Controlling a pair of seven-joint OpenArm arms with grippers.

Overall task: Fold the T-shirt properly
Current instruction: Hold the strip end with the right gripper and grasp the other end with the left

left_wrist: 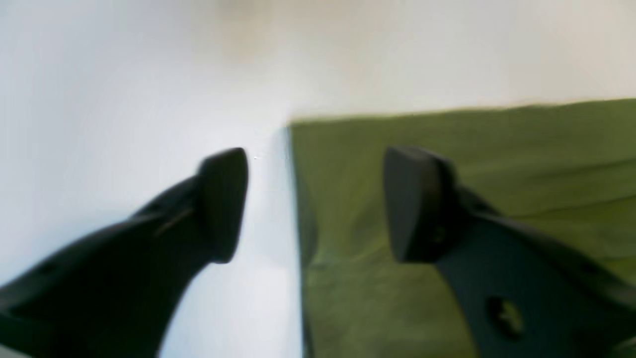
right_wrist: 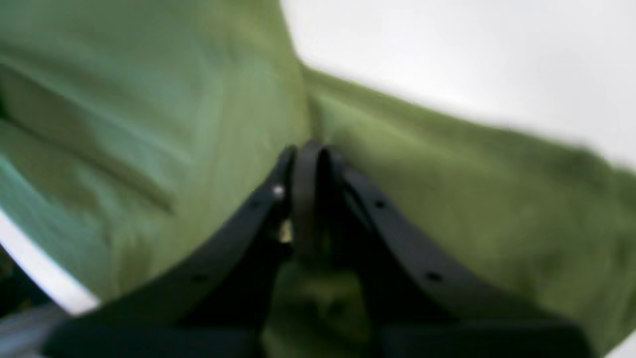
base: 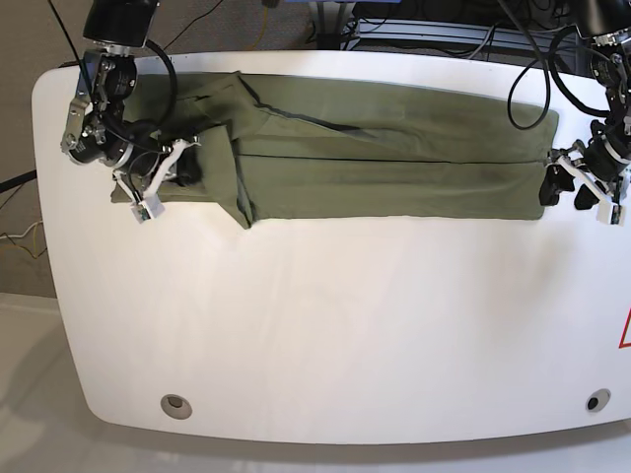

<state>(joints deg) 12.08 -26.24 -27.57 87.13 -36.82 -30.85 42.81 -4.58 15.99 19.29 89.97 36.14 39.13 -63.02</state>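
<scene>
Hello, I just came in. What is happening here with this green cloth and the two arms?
A two-armed robot is folding an olive-green T-shirt on a white table. The shirt lies as a long band across the far part of the table. The right end effector is shut above the fabric at one end of the band. At the other end, the left end effector is open, straddling the shirt's edge with one finger over the cloth and one over the bare table, holding nothing.

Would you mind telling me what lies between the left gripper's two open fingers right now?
In the left wrist view, the left gripper straddles the T-shirt edge: bare white table beside one finger, olive cloth under the other. Nothing is held.
</scene>
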